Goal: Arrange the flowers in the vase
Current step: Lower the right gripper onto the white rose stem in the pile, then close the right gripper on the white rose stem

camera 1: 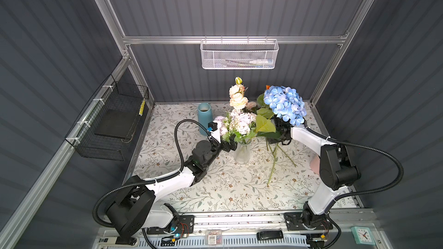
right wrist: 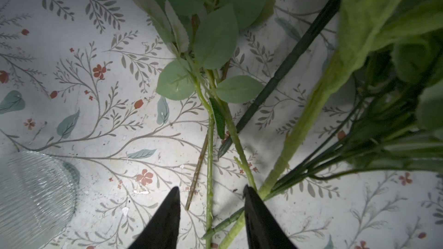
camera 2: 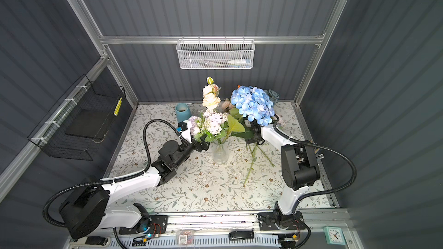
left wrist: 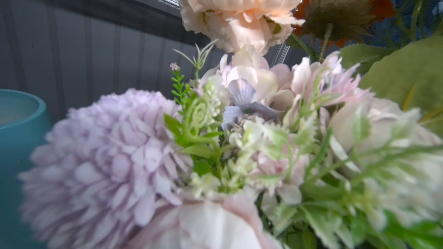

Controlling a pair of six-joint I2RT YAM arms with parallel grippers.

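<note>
A clear glass vase stands mid-table holding lilac, white and peach flowers. My left gripper sits open against the bunch at the vase mouth; blooms hide its jaws in the left wrist view. A blue hydrangea rises over my right gripper. In the right wrist view that gripper is half closed just above the cloth. A thin green stem lies between its fingertips, and the thick pale stem runs under one of them. The ribbed vase base shows beside it.
A teal tumbler stands behind the left gripper. A pink cup is half hidden by the right arm. Loose stems trail toward the front. A white mesh basket and a black wire basket hang on the walls.
</note>
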